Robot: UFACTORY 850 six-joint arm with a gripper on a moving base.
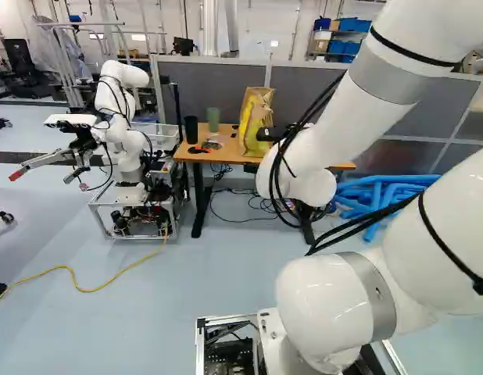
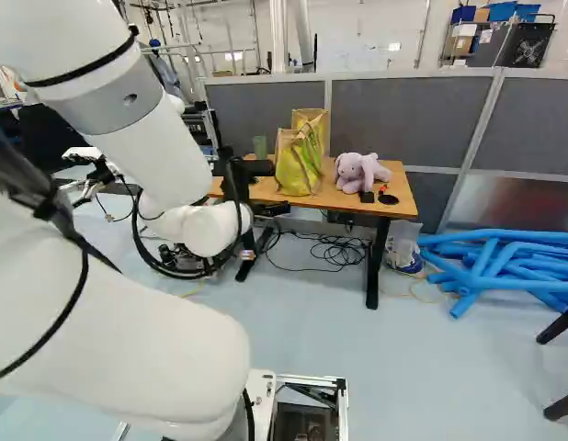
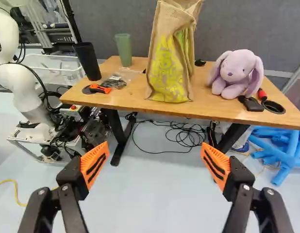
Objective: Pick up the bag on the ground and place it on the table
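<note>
While the end effector is held with its fingers spread wide apart, the bag is seen upright on the tabletop — between a green cup and a purple plush bunny — with cables strewn on the floor.

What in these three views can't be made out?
- Contents of the bag: hidden by its sides in every view.
- The bag's top in the wrist view: cut off by the edge.
- Plush rabbit in the left base view: hidden behind the arm.
- Small parts in the clear packet on the table, wrist view: too small to name.
- Pale object by the table's leg, right base view: too small to identify.
</note>
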